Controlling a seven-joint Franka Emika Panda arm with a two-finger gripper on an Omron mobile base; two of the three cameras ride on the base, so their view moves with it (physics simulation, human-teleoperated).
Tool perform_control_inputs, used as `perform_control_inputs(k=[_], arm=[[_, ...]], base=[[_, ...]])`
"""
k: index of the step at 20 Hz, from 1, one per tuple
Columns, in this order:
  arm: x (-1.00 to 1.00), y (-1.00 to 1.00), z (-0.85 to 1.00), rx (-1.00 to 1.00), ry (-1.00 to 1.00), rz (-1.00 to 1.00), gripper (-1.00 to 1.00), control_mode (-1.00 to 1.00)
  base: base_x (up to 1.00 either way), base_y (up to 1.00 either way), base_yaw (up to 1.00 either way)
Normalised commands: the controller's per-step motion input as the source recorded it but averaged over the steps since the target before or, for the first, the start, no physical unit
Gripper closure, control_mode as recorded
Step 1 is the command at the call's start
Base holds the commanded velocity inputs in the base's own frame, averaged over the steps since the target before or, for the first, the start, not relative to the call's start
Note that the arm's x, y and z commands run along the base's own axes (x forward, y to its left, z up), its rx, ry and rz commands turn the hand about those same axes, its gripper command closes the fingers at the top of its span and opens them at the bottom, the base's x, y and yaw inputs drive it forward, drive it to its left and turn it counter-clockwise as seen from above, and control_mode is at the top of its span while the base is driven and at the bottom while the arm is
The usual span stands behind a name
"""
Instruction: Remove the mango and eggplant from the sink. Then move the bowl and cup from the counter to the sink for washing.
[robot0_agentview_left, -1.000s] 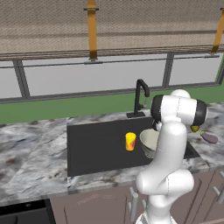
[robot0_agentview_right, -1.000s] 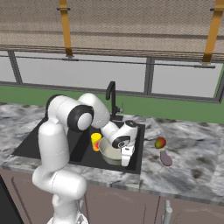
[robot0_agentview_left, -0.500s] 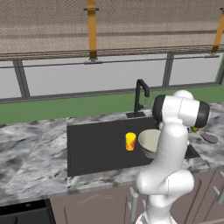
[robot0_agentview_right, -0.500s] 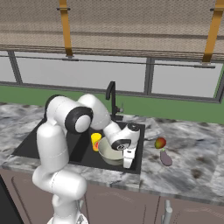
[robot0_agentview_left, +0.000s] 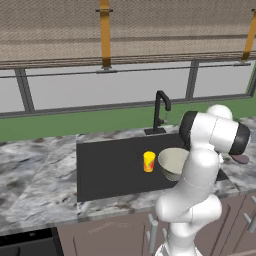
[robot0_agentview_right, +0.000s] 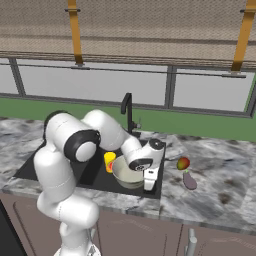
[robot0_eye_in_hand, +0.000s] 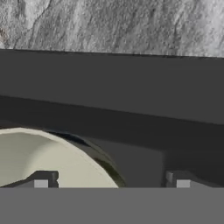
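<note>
- In the right base view, lower middle, the gripper (robot0_agentview_right: 150, 186) hangs over the near right corner of the sink (robot0_agentview_right: 50, 161); its jaws stand wide with nothing between them.
- Just left of it, the bowl (robot0_agentview_right: 127, 172) sits inside the sink, and the cup (robot0_agentview_right: 109, 161) stands behind it, also in the basin.
- Farther right, the mango (robot0_agentview_right: 183, 163) and eggplant (robot0_agentview_right: 189, 180) lie on the counter (robot0_agentview_right: 220, 170), close together.
- Judged from this, all four moves look done; only the arm's withdrawal seems left.
- The hand view, at lower left, shows one fingertip (robot0_eye_in_hand: 41, 179) over the bowl's rim and the other over the dark sink floor.
- The left base view shows the open sink floor left of the cup, which the arm hides in the right base view.
</note>
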Motion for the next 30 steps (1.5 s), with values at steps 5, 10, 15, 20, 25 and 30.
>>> perform_control_inputs(k=[5,10,15,20,25,30], arm=[[-0.09,-0.01,0.62,0.00,-0.10,0.09,-1.00,-1.00],[-0.30,-0.02,0.57,-0.03,-0.09,0.26,-1.00,-1.00],[-0.37,0.00,0.52,-0.17,-0.08,0.31,-1.00,-1.00],[-0.34,0.01,0.45,-0.24,-0.06,0.31,-1.00,-1.00],[-0.33,0.08,0.40,-0.27,-0.03,0.28,-1.00,-1.00],[-0.34,0.11,0.36,-0.19,-0.01,0.24,-1.00,-1.00]], base=[[0.00,0.00,0.00],[0.00,0.00,0.00],[0.00,0.00,0.00],[0.00,0.00,0.00],[0.00,0.00,0.00],[0.00,0.00,0.00]])
